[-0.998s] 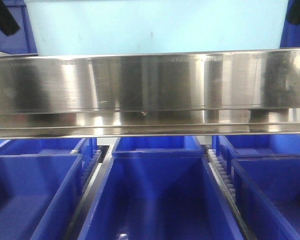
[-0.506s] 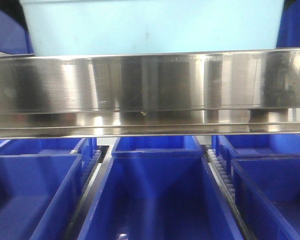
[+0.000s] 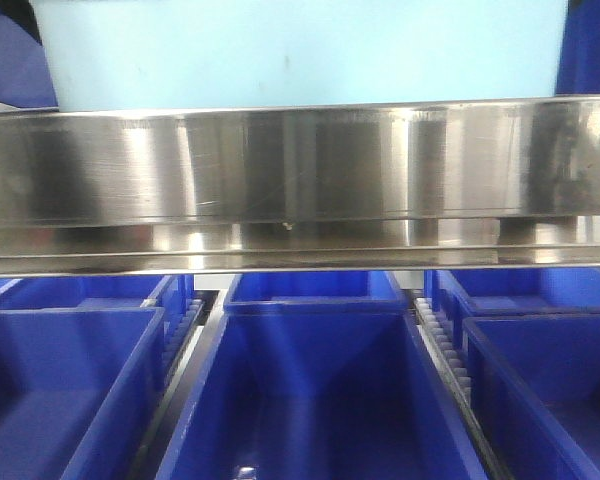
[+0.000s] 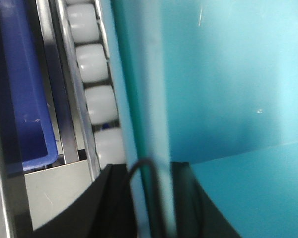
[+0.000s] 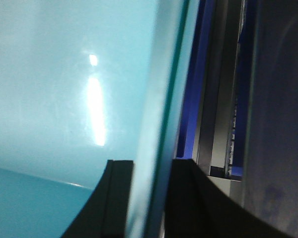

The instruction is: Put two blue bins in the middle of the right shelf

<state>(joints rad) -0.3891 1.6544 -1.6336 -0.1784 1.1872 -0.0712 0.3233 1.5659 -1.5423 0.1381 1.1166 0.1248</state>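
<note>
One pale sky-blue bin (image 3: 300,55) fills the top of the front view, just above the steel shelf rail (image 3: 300,180); a second blue bin is out of view. In the left wrist view my left gripper (image 4: 149,171) straddles the bin's left wall (image 4: 139,99), with a black finger (image 4: 114,198) pressed on each side. The right wrist view shows my right gripper (image 5: 153,166) clamped the same way over the bin's right wall (image 5: 164,89). Both hold the bin by its rim. The bin's base is hidden behind the rail.
Several royal-blue crates (image 3: 310,390) sit in lanes below the rail, separated by toothed dividers (image 3: 445,350). White rollers (image 4: 92,59) and a royal-blue crate (image 4: 25,99) run along the bin's left side. Steel uprights (image 5: 223,99) stand close to its right side.
The bin has shifted slightly left and looks a bit larger. The black fingers seen at the top corners of the front view still show there.
</note>
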